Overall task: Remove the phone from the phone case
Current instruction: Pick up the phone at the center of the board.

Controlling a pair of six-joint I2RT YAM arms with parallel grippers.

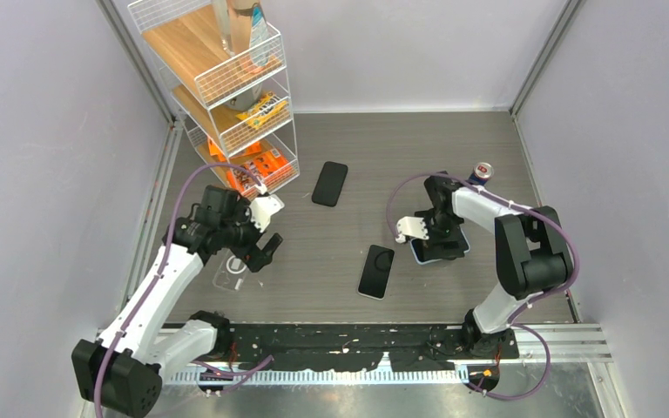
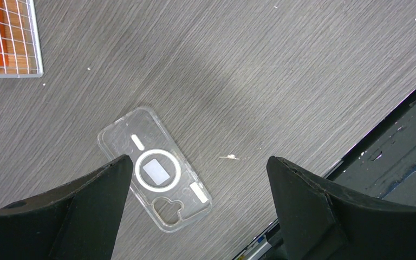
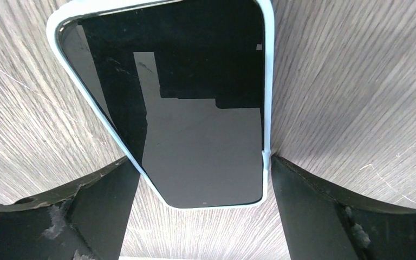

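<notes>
The phone [image 3: 195,108] lies screen up on the table inside a pale blue phone case [image 3: 268,81], whose rim runs round it. My right gripper [image 3: 203,161] is open and straddles the phone's near end; its right finger [image 3: 303,189] touches the case's edge. From above, that gripper [image 1: 440,239] covers most of the cased phone [image 1: 453,250]. My left gripper [image 2: 199,158] is open above the table with nothing between its fingers. An empty clear case [image 2: 154,173] lies flat just below its left finger. In the top view this gripper [image 1: 266,248] hangs over the clear case [image 1: 229,277].
A black phone [image 1: 329,183] lies at mid-table and another phone [image 1: 375,271] lies nearer the front. A drink can [image 1: 481,171] stands behind the right arm. A wire shelf [image 1: 226,87] with snacks fills the back left, its corner [image 2: 8,38] near the left gripper. The black base rail [image 2: 390,146] is close.
</notes>
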